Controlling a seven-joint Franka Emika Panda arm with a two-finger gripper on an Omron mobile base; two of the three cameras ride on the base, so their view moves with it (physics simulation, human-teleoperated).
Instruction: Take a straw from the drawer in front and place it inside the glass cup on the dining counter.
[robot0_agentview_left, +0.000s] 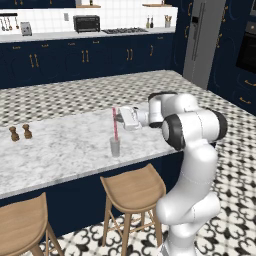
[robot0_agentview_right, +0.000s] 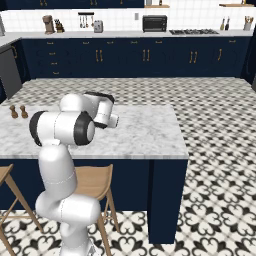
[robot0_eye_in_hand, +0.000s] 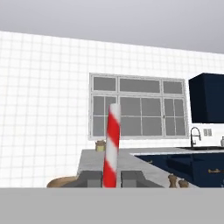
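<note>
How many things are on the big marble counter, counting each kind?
Straw, held upright by the gripper above the cup: 1
Glass cup: 1
Brown shakers: 2
Total on or over the dining counter: 4

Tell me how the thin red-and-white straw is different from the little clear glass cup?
The thin red-and-white straw is skinny, striped and taller; the little clear glass cup is wider, greyish see-through and shorter. The straw is pinched in the shut gripper, raised over the cup; the cup stands by itself on the white marble dining counter. Both stand upright.
</note>
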